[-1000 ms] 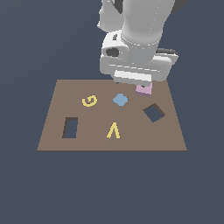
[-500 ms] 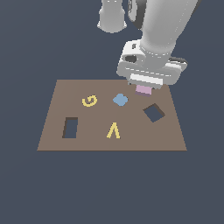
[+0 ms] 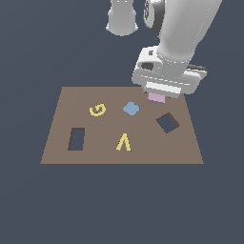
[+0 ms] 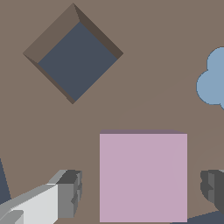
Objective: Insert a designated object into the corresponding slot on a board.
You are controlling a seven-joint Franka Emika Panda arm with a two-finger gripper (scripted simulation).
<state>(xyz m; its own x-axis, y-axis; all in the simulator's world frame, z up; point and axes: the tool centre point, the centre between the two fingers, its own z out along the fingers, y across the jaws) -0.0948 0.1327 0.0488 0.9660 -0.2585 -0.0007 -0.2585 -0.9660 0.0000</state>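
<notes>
Pink flat square block [image 4: 143, 177] is what I have to seat, and from where I sit it is not in its hole yet: it lies on the large flat brown board [image 3: 95, 152], near the far edge, directly under the arm's white gripper [image 4: 142, 192]. The dark diamond-turned square slot [image 3: 167, 123] is still open and unfilled, a little apart from the block. I judge the job barely begun: the grasp, the lift, a turn to match the slot's angle, and the insertion are all still to do.

The jaws stand open. In the wrist view I see one grey finger on each side of the block, each with a strip of brown board between it and the block's edge, so nothing is gripped.

The exterior view gives me the whole layout: the narrow upright rectangular cut-out [image 3: 76, 138] towards its left, two yellow letter shapes [image 3: 97, 110], and the small blue tile [image 3: 131, 108]. It hides the far part of the block behind the gripper body, though. The wrist view supplies what that lacks, namely the block's full face, its square-on edges against the slot's tilted ones, and the finger gaps.
</notes>
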